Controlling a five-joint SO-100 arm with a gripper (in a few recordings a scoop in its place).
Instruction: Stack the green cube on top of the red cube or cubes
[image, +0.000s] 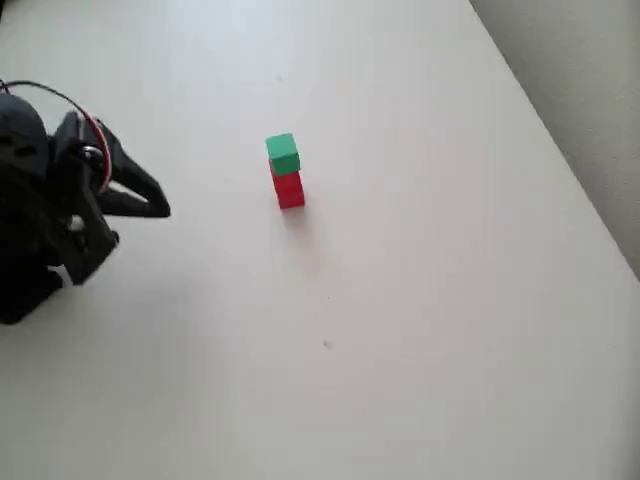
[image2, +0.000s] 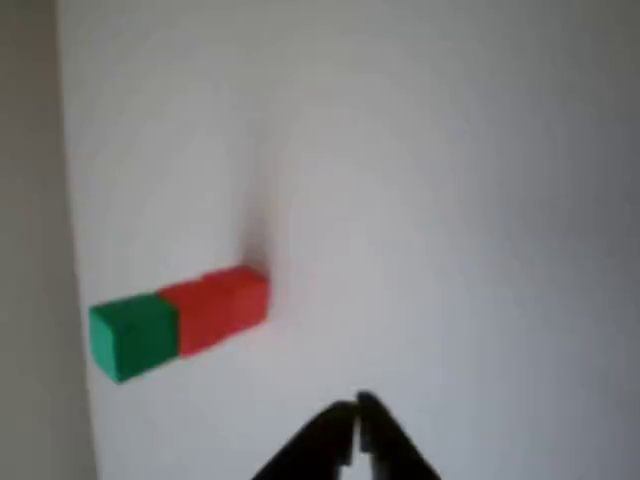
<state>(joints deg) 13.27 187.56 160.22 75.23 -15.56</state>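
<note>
stack: green cube (image: 283, 154) sits on top of the red cube or cubes (image: 289, 189), faces roughly flush; tower stands on the white table (image: 420, 300), about mid-table in the overhead view.
stack in wrist view: picture lies on its side; green cube (image2: 133, 336) at the left end, red cube or cubes (image2: 216, 306) to its right, the two touching.
long axis: vertical, red base on the table, green on top; a faint seam suggests two red cubes, though I cannot be sure.
gripper: gripper (image: 150, 200) at the far left of the overhead view, well apart from the tower, tips pointing right towards it.
fingers: in the wrist view the gripper (image2: 357, 415) has its tips pressed together, nothing between them.
bearing: tower lies right of the fingertips in the overhead view; in the wrist view it lies up and to the left of them.
task state: judged complete, green already resting on red.
next move: likely none beyond keeping clear.
risk: any sweep to the right at table level could topple the narrow tower.
</note>
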